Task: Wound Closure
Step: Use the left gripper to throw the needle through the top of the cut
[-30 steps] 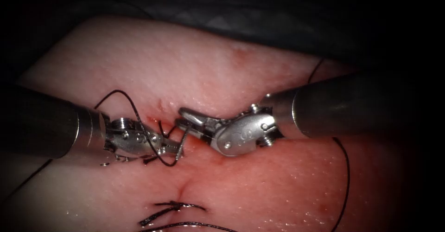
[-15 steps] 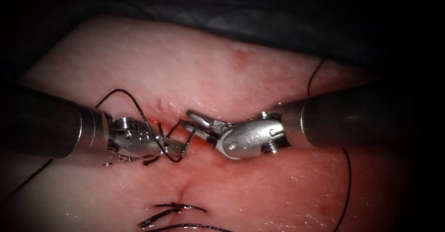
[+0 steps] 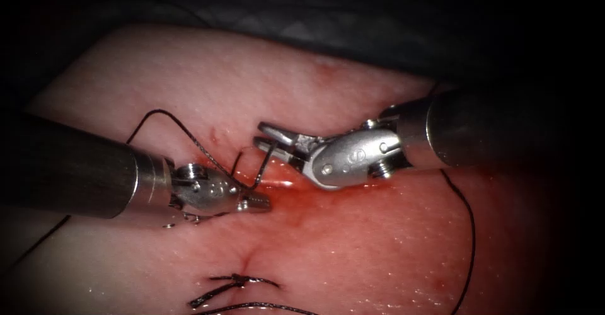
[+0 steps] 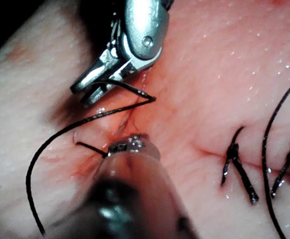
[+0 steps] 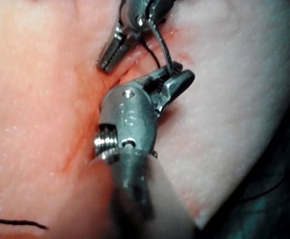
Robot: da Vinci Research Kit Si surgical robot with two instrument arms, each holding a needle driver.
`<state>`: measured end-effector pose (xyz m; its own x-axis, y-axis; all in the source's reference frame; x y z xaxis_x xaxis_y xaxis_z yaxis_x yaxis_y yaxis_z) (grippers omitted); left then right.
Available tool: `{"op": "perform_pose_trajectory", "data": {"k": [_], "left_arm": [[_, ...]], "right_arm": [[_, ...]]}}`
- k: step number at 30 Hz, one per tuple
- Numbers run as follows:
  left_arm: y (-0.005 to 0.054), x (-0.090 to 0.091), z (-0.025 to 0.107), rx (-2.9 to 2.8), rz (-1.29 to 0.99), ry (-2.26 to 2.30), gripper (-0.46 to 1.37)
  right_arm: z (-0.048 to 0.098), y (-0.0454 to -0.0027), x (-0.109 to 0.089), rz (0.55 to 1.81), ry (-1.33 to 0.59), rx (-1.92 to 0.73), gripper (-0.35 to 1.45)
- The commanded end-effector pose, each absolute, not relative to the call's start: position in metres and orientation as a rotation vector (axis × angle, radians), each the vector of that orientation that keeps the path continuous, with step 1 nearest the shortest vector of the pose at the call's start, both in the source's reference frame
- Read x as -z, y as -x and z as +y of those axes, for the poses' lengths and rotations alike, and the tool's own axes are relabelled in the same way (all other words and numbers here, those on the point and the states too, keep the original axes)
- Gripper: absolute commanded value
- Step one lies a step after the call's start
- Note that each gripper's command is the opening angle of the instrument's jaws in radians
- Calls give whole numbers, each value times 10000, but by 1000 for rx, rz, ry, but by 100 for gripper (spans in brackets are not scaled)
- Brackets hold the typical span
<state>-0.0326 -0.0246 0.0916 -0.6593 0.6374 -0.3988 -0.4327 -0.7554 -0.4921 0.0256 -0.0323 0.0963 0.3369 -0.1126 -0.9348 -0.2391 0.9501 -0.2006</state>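
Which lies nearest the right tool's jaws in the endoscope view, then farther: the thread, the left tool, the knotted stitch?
1. Thread: held in the right tool, above the cut.
2. Left tool: below-left, on the tissue.
3. Knotted stitch: bottom, across the cut.

Endoscope: above/front, wide. Wrist cams: v. close along shafts (all share cut (image 3: 252,252)).
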Motion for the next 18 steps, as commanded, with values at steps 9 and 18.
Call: {"op": "perform_pose_trajectory", "data": {"k": [9,18], "left_arm": [[320,-938,-274,-2392,-559,685,-14],[319,-942,-276,-2398,-586,671,-12]], "right_arm": [[-306,-265,-955,1247,338,-83,-35],[-299,-259,-956,1264,299,-189,-35]]}}
